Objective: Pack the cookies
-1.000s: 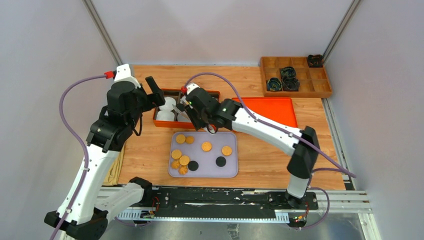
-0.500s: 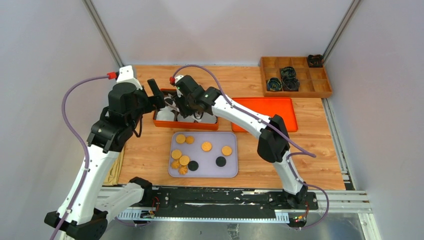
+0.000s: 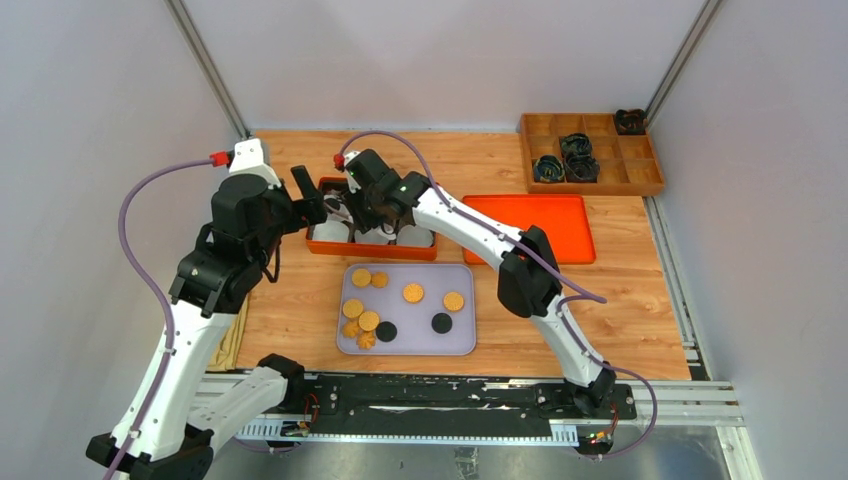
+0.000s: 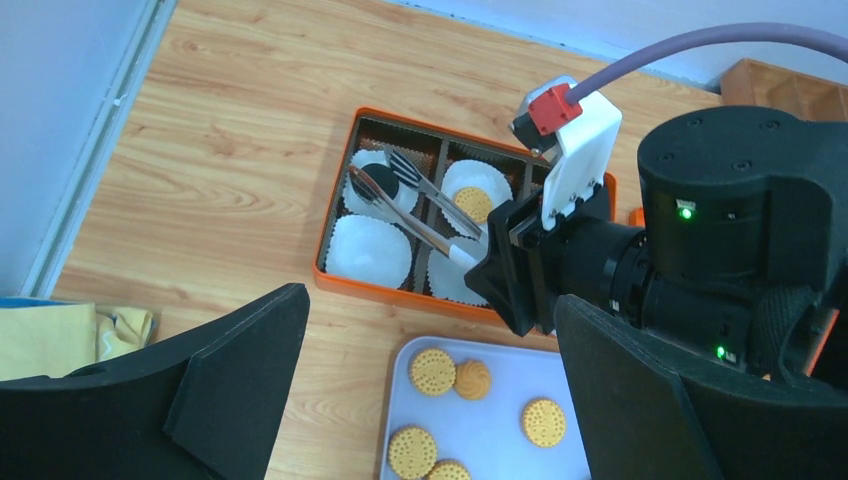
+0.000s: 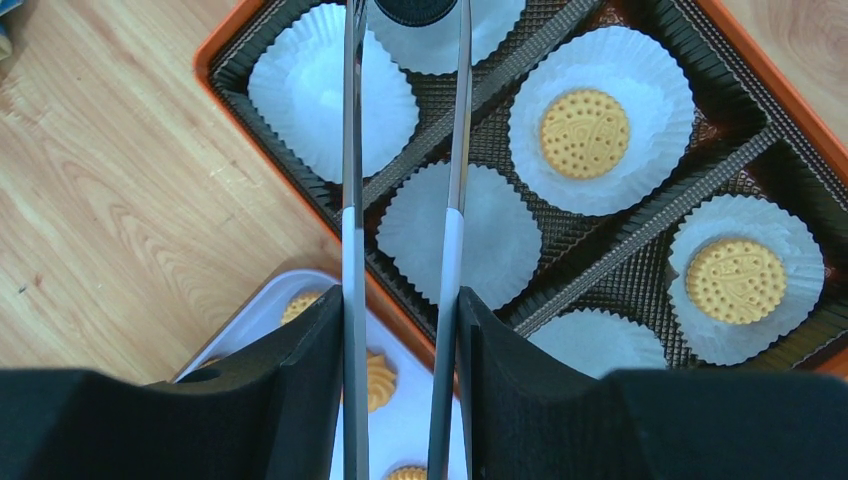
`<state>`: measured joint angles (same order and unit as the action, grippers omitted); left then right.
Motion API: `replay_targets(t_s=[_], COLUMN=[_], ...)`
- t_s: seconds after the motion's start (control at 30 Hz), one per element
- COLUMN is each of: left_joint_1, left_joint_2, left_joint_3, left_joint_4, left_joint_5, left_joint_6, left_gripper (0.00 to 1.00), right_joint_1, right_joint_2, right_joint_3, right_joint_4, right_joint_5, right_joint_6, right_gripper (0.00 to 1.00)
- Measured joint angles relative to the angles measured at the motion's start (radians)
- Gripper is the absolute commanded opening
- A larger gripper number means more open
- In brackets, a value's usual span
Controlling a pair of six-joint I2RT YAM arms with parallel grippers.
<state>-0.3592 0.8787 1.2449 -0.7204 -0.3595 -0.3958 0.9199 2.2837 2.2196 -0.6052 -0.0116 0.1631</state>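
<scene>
Right jaws swung over the box (image 4: 330,270), clamping tongs (image 5: 351,120) straddling black cookie (image 5: 415,10); left jaws apart.

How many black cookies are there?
3. Two round black cookies on the lilac tray; one between the metal tongs' tips at a white paper cup. Others may be hidden.

White-and-black arms (image 3: 470,225), purple cables (image 4: 720,37), red connectors (image 4: 550,108)
</scene>
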Motion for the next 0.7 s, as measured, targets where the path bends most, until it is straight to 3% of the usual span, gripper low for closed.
replay_targets(t_s=[0.37,0.6,0.7], left_joint_1=[0.001,0.003,0.003], left_joint_2=[-0.023,-0.029,-0.032], left_joint_3=[-0.013,-0.013,-0.013], left_joint_4=[-0.015,-0.016,-0.016], left_joint_5=[-0.006,-0.005,-0.004], left_joint_6=[0.011,0.021,0.022], left_gripper=[1.00,1.00,1.00], right_joint_1=[-0.024,-0.024,-0.024], right_joint_2=[0.039,0.039,0.039], right_joint_3=[0.016,0.016,0.016], right_joint_4=[0.000,0.019,0.027], right_joint_5=[-0.003,-0.016,-0.019], right_joint_6=[-0.001,-0.009,-0.009], right_gripper=[0.49,0.52,0.48])
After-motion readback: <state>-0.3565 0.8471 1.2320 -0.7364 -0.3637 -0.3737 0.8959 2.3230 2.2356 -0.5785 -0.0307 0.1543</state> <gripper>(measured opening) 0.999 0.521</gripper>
